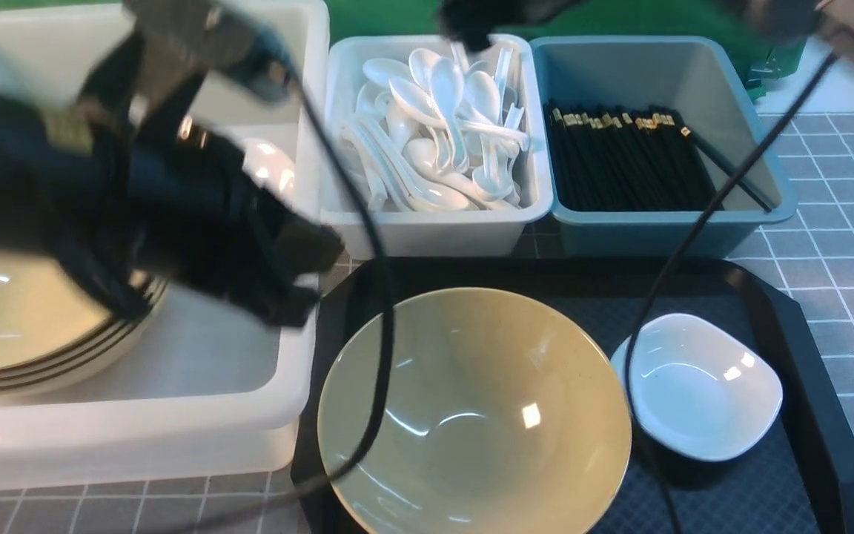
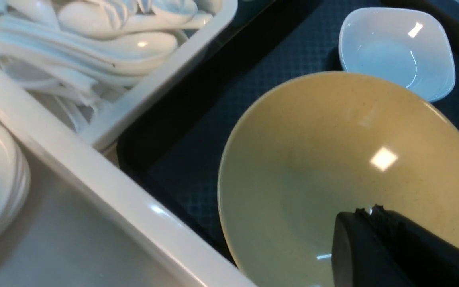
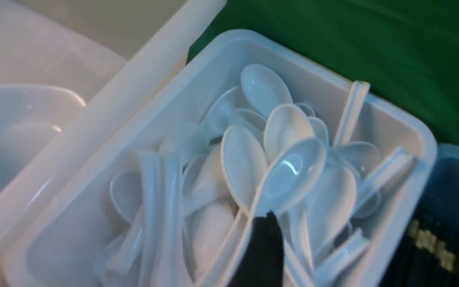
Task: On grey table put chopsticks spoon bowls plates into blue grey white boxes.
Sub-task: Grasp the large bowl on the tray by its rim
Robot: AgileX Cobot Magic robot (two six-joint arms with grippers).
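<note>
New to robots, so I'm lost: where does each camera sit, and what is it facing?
Front view: between the arms, facing forward over yellow bowl and white plate toward the boxes; blurred left arm shows.
Left wrist view: on that wrist, looking at the bowl; shut left gripper shows.
Right wrist view: on that wrist, above the spoon bin; both black fingertips show.
Shared: front and left wrist both see bowl and plate.
</note>
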